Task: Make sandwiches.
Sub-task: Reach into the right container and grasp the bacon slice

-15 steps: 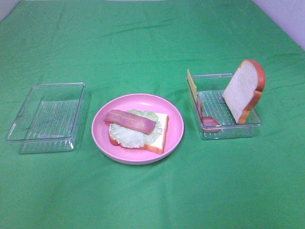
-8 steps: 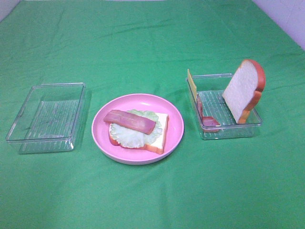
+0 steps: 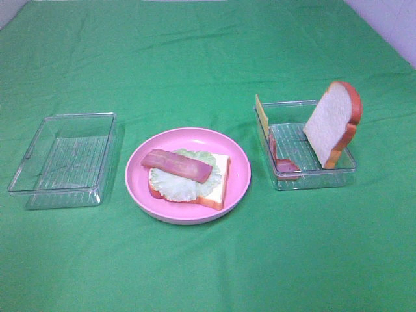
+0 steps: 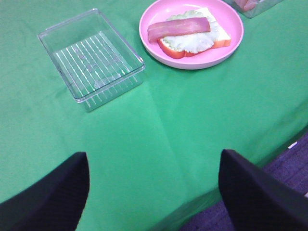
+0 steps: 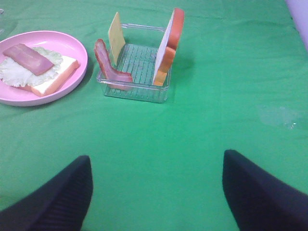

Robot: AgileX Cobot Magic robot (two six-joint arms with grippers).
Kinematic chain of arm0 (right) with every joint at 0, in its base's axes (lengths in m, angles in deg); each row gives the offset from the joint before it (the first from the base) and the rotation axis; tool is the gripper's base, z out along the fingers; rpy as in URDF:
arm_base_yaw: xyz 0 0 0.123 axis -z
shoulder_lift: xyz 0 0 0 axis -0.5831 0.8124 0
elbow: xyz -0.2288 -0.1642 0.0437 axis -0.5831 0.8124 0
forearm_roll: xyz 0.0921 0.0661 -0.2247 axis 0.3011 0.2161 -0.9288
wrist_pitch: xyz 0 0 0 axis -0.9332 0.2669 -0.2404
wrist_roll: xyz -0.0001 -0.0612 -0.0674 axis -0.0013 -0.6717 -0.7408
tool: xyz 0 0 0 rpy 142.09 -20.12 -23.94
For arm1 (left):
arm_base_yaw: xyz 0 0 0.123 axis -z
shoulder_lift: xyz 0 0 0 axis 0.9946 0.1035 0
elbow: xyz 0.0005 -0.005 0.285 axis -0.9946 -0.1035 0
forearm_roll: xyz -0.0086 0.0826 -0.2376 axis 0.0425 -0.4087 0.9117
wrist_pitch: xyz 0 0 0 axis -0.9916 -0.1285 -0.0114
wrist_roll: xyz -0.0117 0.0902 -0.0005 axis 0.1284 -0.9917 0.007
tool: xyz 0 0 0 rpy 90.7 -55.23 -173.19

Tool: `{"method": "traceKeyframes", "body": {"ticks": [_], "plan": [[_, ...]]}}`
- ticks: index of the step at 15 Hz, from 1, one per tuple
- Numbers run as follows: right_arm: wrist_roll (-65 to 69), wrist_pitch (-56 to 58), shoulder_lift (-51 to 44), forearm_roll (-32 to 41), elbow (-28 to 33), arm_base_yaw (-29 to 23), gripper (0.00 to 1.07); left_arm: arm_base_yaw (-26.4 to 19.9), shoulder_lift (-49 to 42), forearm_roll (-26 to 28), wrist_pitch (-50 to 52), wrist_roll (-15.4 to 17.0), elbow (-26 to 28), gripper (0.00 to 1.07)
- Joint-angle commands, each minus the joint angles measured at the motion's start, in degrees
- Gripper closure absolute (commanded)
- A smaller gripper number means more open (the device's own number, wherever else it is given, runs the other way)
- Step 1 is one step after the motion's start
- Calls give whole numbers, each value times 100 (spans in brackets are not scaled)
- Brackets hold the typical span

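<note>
Green cloth, faintly creased, covers the table (image 3: 208, 58) from edge to edge. Near its middle you have a round, glossy pink plate (image 3: 240, 175) carrying the part-built sandwich (image 3: 220, 179). A square white bread slice with an orange-brown crust lies flat, a frilly pale lettuce leaf (image 3: 172, 185) rests on it, and a flat pink bacon strip (image 3: 177, 164) lies across the top.

Toward the left edge sits a clear plastic tray (image 3: 62, 195), rectangular with a ribbed floor. Toward the right edge a second clear tray (image 3: 315, 179) holds three pieces:
- a loose bread slice (image 3: 330, 123) leaning nearly upright
- a thin yellow cheese square (image 3: 261, 112) standing on edge
- a curled bacon piece (image 3: 285, 164)

Your left claw (image 4: 154, 163) hangs over the table's near edge, its dark, finely ribbed fingers (image 4: 48, 197) spread wide, gripping nothing. Your right claw (image 5: 156, 163) is posed alike over the cloth, wide apart and empty.
</note>
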Motion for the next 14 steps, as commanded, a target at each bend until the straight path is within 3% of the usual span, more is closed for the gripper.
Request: {"method": "traceKeyframes", "body": {"ticks": [1,3,9,14], "plan": [[-29,-23,-69,0,11,6,36,29,-636,17,183,-143,-258,35],[-29,-23,-69,0,11,6,36,29,-1031,17,218,-143,-309,35],[-6,-109,309,46,-23,6,36,29,-1020,40,241,-149,-309,35],[11,-917,2389,676,-132,6,36,29,-1008,69,241,-143,-309,35]]}}
